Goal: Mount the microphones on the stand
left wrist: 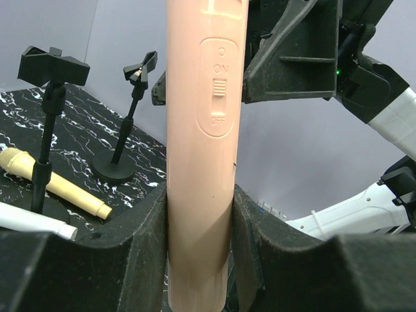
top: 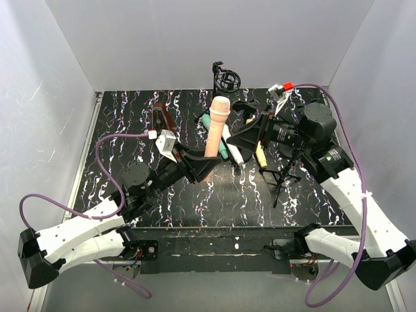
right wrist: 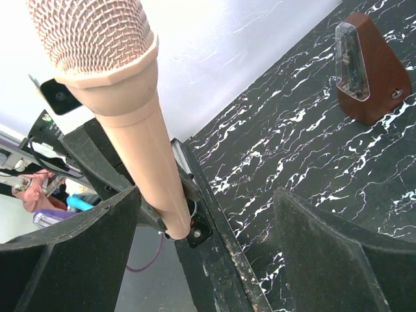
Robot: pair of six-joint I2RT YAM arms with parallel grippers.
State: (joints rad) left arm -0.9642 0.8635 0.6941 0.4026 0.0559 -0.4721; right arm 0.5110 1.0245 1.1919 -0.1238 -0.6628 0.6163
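The peach-pink plastic microphone with a mesh head point(left wrist: 200, 130) is held off the desk, its barrel pinched in the left claw point(top: 205, 164). Its switch panel reads "O", "ON", "OFF". The right claw point(right wrist: 205, 247) is spread wide, with the microphone beside one finger. The desk point(top: 123, 117) is black with white marble veining. Plain pale walls point(top: 195, 39) enclose it.

We see even, diffuse light from overhead; the white walls point(top: 195, 39) glow bright while the dark table point(top: 130, 123) holds only soft shadows; in the right wrist view the wall nearly washes out; the pink microphone point(left wrist: 201, 162) carries a faint sheen; the nearest edges look slightly soft.
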